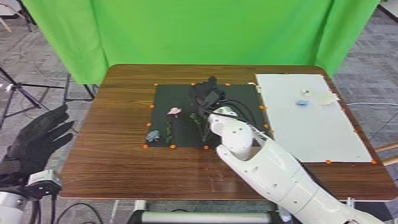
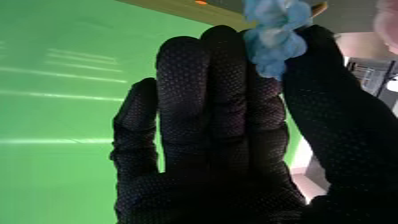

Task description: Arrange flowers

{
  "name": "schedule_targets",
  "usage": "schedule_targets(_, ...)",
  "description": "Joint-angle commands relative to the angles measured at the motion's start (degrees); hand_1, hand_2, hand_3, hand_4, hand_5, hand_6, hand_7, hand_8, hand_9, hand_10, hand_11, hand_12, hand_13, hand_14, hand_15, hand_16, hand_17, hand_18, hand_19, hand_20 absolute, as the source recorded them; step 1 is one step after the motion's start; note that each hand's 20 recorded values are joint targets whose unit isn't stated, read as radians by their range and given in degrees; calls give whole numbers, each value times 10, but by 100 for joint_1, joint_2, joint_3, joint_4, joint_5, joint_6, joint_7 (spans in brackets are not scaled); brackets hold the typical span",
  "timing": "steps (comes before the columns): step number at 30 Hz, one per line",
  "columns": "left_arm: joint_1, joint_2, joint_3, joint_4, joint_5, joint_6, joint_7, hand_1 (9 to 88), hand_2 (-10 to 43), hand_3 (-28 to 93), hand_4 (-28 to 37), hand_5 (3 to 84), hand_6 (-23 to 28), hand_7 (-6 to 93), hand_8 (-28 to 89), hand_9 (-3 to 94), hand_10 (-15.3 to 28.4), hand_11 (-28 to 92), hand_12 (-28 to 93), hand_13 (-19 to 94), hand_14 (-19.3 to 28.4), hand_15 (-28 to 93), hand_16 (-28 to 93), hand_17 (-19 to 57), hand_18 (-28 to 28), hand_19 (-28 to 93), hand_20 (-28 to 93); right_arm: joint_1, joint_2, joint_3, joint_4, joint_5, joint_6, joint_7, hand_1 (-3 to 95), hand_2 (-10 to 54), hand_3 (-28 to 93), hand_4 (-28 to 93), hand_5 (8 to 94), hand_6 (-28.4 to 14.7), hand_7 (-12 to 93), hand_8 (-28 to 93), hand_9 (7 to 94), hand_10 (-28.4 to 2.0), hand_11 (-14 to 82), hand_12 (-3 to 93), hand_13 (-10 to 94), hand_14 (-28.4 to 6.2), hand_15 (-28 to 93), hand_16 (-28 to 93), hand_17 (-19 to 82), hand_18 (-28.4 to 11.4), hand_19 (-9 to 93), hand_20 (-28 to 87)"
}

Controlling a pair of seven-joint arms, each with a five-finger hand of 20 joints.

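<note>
- Brown wooden desk (image 1: 111,170), bearing a black rectangular mat (image 1: 173,91) and a white rectangular sheet (image 1: 315,142).
- Right robot hand (image 1: 205,95), black fabric glove: over the far part of the mat; in the right wrist view its fingers are upright, with a light-blue petalled flower (image 2: 277,37) pinched between them and the thumb.
- Left robot hand (image 1: 34,142), black fabric glove: beside the desk's left edge, released, fingers extended.
- Pink flower (image 1: 174,111) on a green stem: lying on the mat's left part.
- Dusty-blue flower (image 1: 153,135): at the mat's near left corner.
- Pale-blue blossom (image 1: 302,102): on the sheet's far part.
- Cream blossom (image 1: 306,92): just beyond the pale-blue one.
- Green curtain (image 1: 213,35): behind the desk.
</note>
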Motion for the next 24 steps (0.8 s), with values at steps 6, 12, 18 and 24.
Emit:
schedule_targets(6, 32, 3, -9, 15, 10, -48, -48, 240, -14, 710, -280, 247, 18, 239, -120, 193, 92, 163, 183, 159, 109, 207, 69, -103, 179, 380, 105, 21, 16, 107, -163, -148, -303, -176, 326, -95, 828, -283, 591, 16, 512, 11, 665, -90, 429, 337, 590, -82, 655, 254, 155, -203, 719, 531)
schedule_targets(12, 53, 26, -38, 20, 4, -51, -62, 238, -15, 711, -280, 247, 19, 241, -120, 194, 92, 165, 184, 159, 109, 209, 69, -103, 180, 381, 104, -48, 49, 223, -294, -83, -532, -205, 291, -95, 844, -283, 584, 22, 486, -59, 636, -91, 448, 310, 558, -88, 664, 251, 139, -204, 708, 532)
schedule_targets(18, 30, 45, -25, 31, 2, -69, -102, 238, -14, 710, -281, 248, 19, 240, -120, 194, 93, 167, 184, 159, 110, 210, 68, -103, 180, 381, 104, -79, 82, 279, -306, -105, -599, -270, 265, -95, 845, -283, 584, 26, 496, -206, 617, -93, 453, 311, 536, -88, 673, 247, 128, -203, 700, 533)
schedule_targets(24, 58, 2, -46, 16, 2, -76, -87, 239, -13, 710, -281, 248, 19, 239, -119, 194, 93, 167, 183, 159, 112, 216, 68, -103, 180, 381, 104, -139, 217, 556, -652, 39, -478, -198, 243, -95, 827, -283, 558, 19, 497, -211, 588, -97, 455, 312, 511, -91, 675, 245, 117, -203, 694, 533)
